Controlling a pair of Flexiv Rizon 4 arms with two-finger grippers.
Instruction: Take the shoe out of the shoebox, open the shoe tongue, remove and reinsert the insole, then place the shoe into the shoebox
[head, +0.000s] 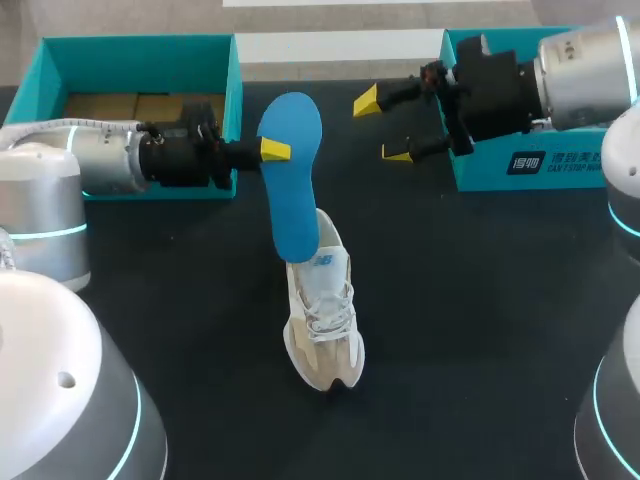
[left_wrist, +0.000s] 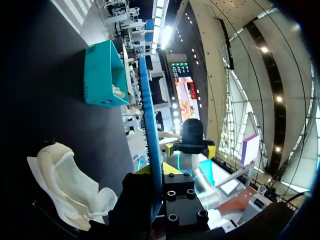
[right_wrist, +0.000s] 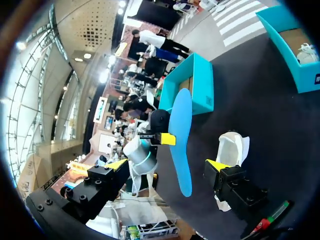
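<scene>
There are two shoes here: one is in the right box, and the other, a white and cream trainer, is lying upright on the dark worktop (head: 450, 320), outside both boxes, with its toe pointing towards the robot. One blue insole (head: 293, 170) is standing up steeply above the shoe's heel end, its lower tip hanging over the shoe's opening; I cannot tell whether the tip is touching the shoe. Of the two end effectors, the left end effector (head: 282, 150) is clamping the insole near its upper, wider end. Its wrist camera is showing the insole edge-on with a yellow tip pressing on each face. The right end effector (head: 383, 128) is hanging beyond the shoe on the right with its fingers spread wide and nothing between them. Two teal boxes are sitting beyond the shoe, one on each side. The left box (head: 232, 90) is showing a brown cardboard floor. The right box (head: 480, 172) is carrying a dark label with white print on the wall facing the shoe. A small mark is showing on the shoe's tongue, too small to read.
</scene>
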